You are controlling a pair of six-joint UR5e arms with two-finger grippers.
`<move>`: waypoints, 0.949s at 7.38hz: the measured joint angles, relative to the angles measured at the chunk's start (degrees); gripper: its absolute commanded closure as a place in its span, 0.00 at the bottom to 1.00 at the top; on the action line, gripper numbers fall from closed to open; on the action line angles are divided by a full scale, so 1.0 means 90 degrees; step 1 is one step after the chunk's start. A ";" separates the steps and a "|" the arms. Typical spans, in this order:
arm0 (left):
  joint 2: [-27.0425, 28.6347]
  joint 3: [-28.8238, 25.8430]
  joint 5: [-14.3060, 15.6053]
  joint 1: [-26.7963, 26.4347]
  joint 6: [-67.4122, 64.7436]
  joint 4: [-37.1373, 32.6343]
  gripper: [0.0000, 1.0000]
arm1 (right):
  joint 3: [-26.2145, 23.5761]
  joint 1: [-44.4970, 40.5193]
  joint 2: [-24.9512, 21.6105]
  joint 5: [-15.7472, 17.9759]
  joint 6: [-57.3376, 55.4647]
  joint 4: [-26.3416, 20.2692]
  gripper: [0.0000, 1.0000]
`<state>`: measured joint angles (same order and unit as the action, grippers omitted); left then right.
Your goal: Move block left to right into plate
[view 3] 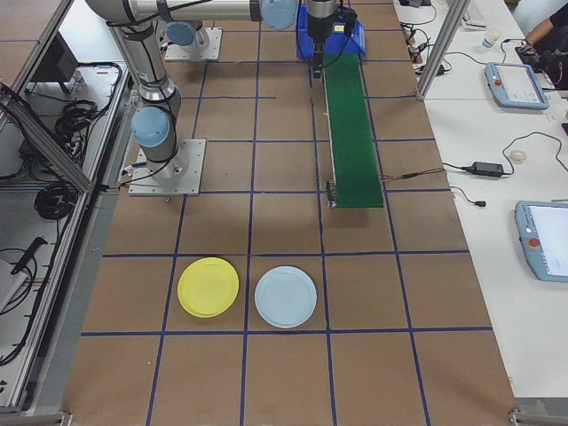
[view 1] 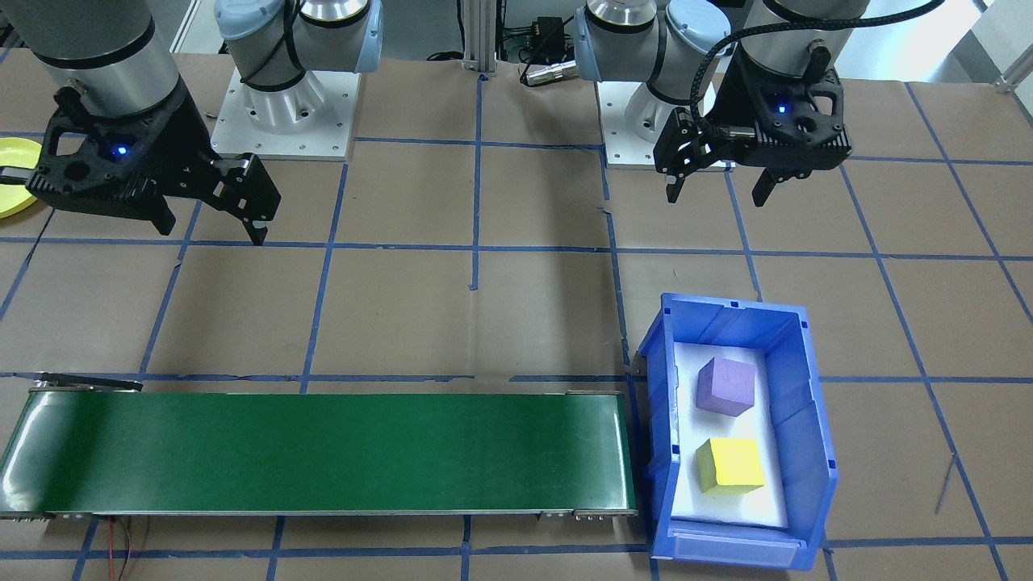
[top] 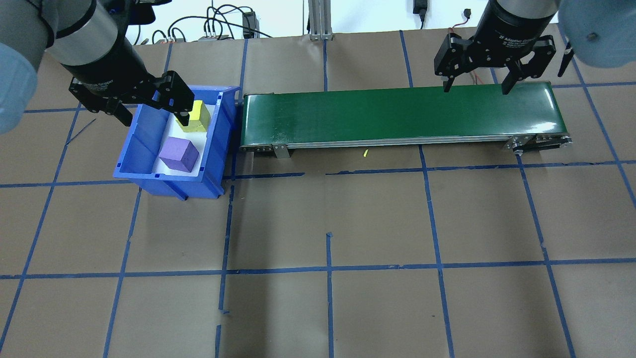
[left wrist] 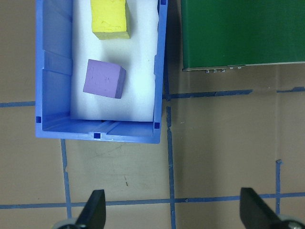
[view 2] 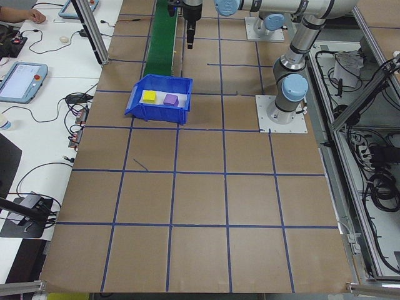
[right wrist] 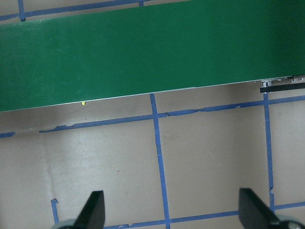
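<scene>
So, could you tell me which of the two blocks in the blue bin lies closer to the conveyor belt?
The yellow block: it lies level with the green conveyor belt, while the purple block sits nearer the bin's closed end.

Blue bin (view 1: 807, 452) at 4 o'clock: purple block (view 1: 726, 386), yellow block (view 1: 731, 466); green conveyor (view 1: 323, 453) adjoining at 7 o'clock

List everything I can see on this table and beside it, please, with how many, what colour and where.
Bin: one, blue, by the belt's end.
Blocks: two in the bin, purple block and yellow block.
Conveyor belt: one, green, mid-table.
Plates: yellow plate and pale blue plate, side by side past the belt's other end.
Tablets: several, side benches.
Left gripper: black, open, over the table near the bin.
Right gripper: black, open, over the table near the belt.
</scene>
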<state>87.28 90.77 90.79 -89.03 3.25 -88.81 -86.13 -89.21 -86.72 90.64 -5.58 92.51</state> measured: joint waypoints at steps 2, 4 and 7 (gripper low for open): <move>-0.0022 0.0008 0.0008 -0.0006 0.0006 -0.0019 0.00 | -0.0019 0.0000 -0.0002 0.0006 0.0002 0.0003 0.00; -0.0091 0.0002 0.0276 0.0022 0.0047 -0.0287 0.00 | -0.0027 0.0001 -0.0003 0.0007 0.0004 -0.0003 0.00; 0.0424 -0.0003 0.0375 0.0260 0.0436 0.0102 0.00 | -0.0036 0.0001 -0.0003 0.0013 0.0007 -0.0016 0.00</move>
<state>91.09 90.74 94.16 -86.69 7.17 -87.90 -86.45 -89.21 -86.75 90.76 -5.52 92.36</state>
